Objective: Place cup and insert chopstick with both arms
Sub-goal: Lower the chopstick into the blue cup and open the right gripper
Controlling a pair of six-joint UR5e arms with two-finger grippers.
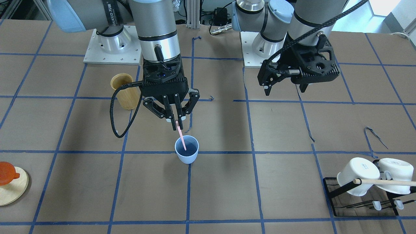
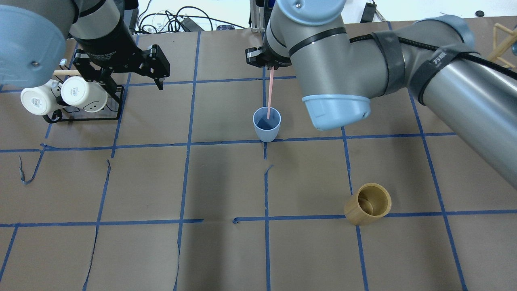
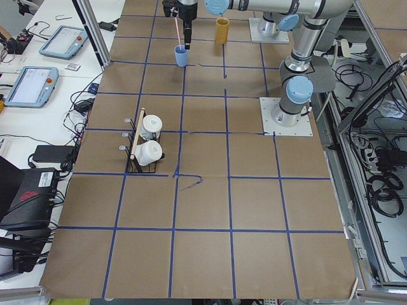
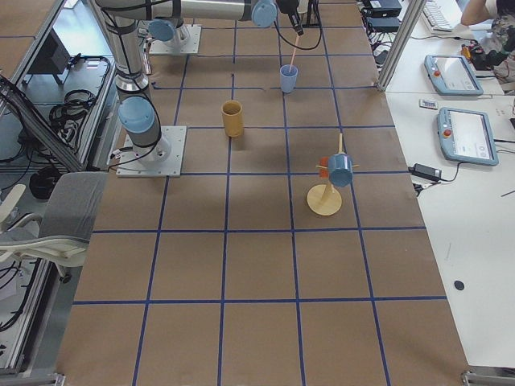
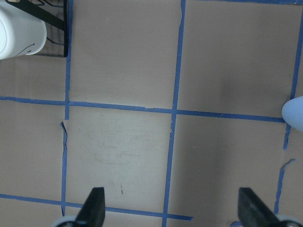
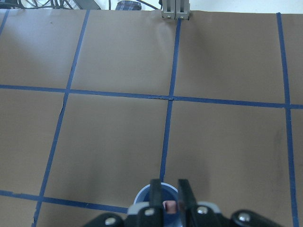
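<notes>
The pale-blue cup [image 1: 187, 152] stands upright near the table's middle, also in the overhead view [image 2: 266, 126] and at the right edge of the left wrist view [image 5: 294, 113]. My right gripper [image 1: 177, 121] hangs just above it, shut on the top of the pale-pink chopstick [image 1: 180, 136]. The chopstick [image 2: 270, 93] slants down with its lower end inside the cup. The right wrist view shows the closed fingers [image 6: 156, 189] over the cup [image 6: 142, 198]. My left gripper [image 1: 285, 89] is open and empty, held above the table beside the mug rack, jaws wide apart in the left wrist view [image 5: 173, 208].
A tan bamboo cylinder [image 2: 368, 204] stands on the robot's right side, nearer the base. Two white mugs [image 2: 60, 97] hang on a black rack [image 1: 338, 201] with a long wooden rod [image 1: 386, 182] at the far left. An orange cup on a round wooden stand [image 1: 11, 190] sits far right.
</notes>
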